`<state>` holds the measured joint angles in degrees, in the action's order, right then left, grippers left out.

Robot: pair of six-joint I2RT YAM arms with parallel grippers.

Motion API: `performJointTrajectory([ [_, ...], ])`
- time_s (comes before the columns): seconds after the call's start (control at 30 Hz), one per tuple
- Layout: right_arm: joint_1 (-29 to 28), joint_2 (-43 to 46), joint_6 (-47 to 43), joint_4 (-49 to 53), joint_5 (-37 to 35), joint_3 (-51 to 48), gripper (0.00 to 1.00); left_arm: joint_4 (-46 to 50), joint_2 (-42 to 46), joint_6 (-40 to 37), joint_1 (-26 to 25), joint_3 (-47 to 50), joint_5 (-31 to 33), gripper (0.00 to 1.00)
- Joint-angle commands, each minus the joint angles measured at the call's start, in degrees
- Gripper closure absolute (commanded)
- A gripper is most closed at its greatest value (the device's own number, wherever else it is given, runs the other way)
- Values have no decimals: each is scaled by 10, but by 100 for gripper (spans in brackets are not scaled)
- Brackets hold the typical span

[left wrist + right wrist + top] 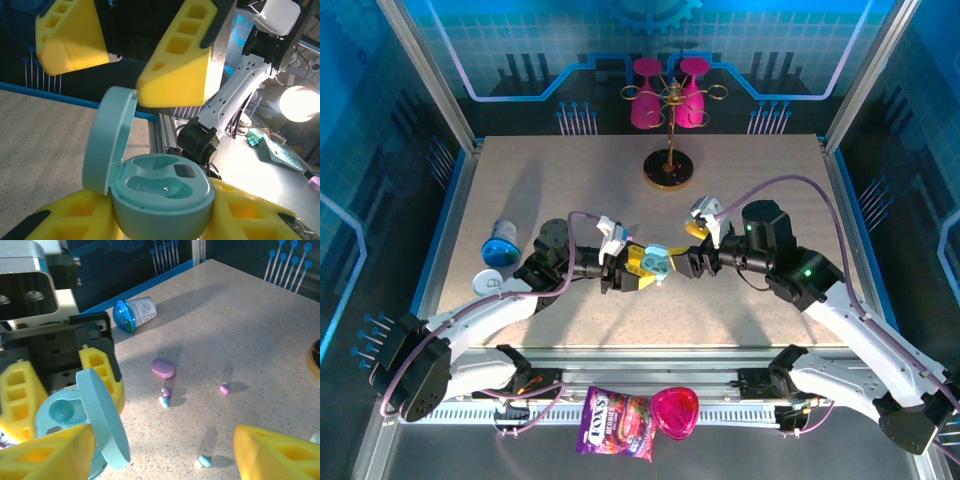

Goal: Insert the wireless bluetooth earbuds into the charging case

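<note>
**Open case held aloft, earbuds loose on the table.** The left gripper (160,226) is clenched on the pale teal, pebble-shaped plastic charging case (165,192). The case is held off the table, its round lid (106,146) hinged open and both moulded wells empty. The right gripper (162,442) stands released, its yellow fingers (172,65) close above the case and carrying nothing. The tiny bean-shaped plastic earbuds (164,396) lie on the speckled tabletop (260,330) below: a lilac and pale blue pair touching, a lone lilac one (224,388), and a pale blue one (204,460) nearest the right gripper. Likely hazards:
- a yellow finger knocking the lid shut or twisting the case in its grip
- a bud skidding away under the pinch
- a bud seated in the wrong well or the wrong way round
</note>
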<state>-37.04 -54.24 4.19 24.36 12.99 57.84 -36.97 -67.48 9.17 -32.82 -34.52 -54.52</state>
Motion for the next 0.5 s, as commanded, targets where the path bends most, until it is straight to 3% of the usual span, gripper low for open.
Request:
performJointTrajectory([
  [0.0, 10, -4, 18, 6, -52, 6, 27, -59, 2, 4, -6, 1, -38, 77],
  [0.23, 24, 27, 28, -40, 29, -15, 26, -69, -1, 5, -5, 2, -37, 77],
  [0.37, 25, 23, 11, -41, 124, -19, 27, -75, -8, 13, -5, -1, -36, 77],
  [0.47, 13, 14, -6, -38, 124, -18, 29, -87, -14, 26, -6, -5, -39, 77],
])
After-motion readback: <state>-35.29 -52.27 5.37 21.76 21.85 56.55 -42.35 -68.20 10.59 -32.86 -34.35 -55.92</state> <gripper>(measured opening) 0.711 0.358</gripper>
